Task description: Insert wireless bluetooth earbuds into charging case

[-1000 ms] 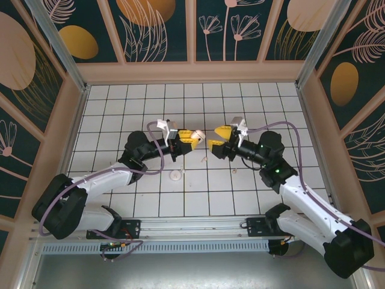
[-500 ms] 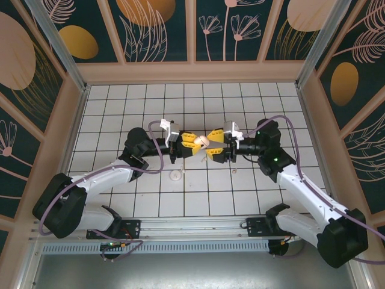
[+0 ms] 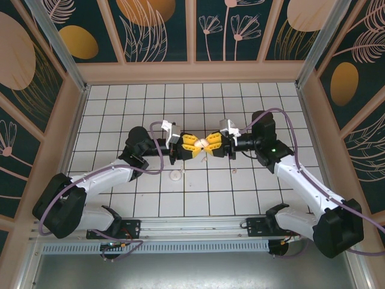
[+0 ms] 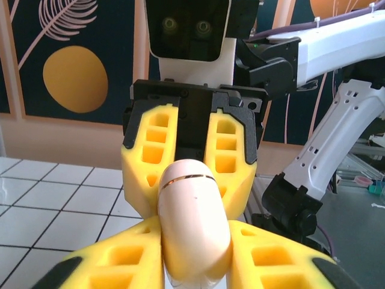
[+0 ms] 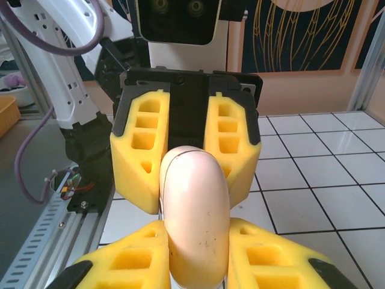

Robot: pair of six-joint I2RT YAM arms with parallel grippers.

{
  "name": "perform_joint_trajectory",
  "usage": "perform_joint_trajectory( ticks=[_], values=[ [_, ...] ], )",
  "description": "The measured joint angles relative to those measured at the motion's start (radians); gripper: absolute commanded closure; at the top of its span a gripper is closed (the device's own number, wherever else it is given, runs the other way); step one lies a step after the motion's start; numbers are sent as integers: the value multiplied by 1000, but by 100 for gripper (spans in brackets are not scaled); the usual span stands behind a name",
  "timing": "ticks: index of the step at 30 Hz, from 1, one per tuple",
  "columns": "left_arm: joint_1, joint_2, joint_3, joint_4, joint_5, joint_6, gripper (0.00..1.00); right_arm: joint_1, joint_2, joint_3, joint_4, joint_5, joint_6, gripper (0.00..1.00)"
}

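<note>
White square tiles with dark grout cover the table (image 3: 120,102), boxed in by dark teal wall panels painted with pale leaves and orange ovals. At the middle of the overhead picture the two arms meet nose to nose. Between them hangs the charging case (image 3: 206,143), a smooth pale pink capsule lifted clear of the tiles.

The left gripper (image 3: 194,145) is clamped on one end of it. In the left wrist view its yellow fingers (image 4: 114,265) press the case (image 4: 194,223) from both sides at the bottom of the frame. The right gripper (image 3: 216,144) is narrowed onto the other end, which shows at the bottom centre of the right wrist view around the case (image 5: 195,223). Each wrist camera also faces the other arm's gripper head-on: the right gripper (image 4: 190,180) and the left gripper (image 5: 187,165).

A thin seam rings the case near one end and looks tight, so the lid seems to be closed. One of the earbuds (image 3: 235,171) lies on the tiles right of centre, below the right arm, and a round pale disc (image 3: 175,175) sits lower left of centre. Judging by this, nothing is in the case yet. The lid has to be opened, each bud picked up and seated, and the lid shut again.

No brand, label or writing can be read on the case, the grippers or the walls.
</note>
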Motion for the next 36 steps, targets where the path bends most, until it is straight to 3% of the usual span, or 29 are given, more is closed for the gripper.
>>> perform_joint_trajectory(
  ticks=[1, 4, 10, 17, 27, 36],
  values=[
    [0, -5, 4, -28, -10, 17, 52, 0, 0, 3, -15, 1, -9, 80],
    [-1, -29, 34, -167, -53, 114, 46, -1, 0, 12, -72, 7, -45, 79],
    [-5, -93, 130, -530, -179, 384, 44, -9, 0, 47, -203, 101, -134, 79],
    [-4, -107, 167, -804, -253, 583, 42, -2, 10, 72, -355, 212, -258, 79],
    [-4, -96, 168, -933, -247, 679, 43, 127, 102, 169, -510, 402, -371, 79],
    [-4, -51, 179, -940, -214, 678, 47, 158, 125, 179, -506, 416, -393, 79]
  ],
)
